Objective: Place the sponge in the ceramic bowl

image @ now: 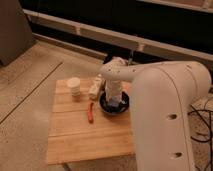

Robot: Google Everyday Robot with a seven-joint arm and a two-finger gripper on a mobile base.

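The black ceramic bowl (107, 107) sits on the wooden table (85, 135), toward its right side. My gripper (114, 101) reaches down into the bowl from the white arm (165, 110), which fills the right of the view. A small blue-grey sponge (116, 104) shows inside the bowl right at the gripper's tip. The arm hides the bowl's back middle part.
A small white cup (73, 85) stands at the table's back left. A white object (94, 88) lies beside the bowl on its left. An orange-red stick (90, 112) lies in front of it. Speckled floor surrounds the table; cables lie at the right.
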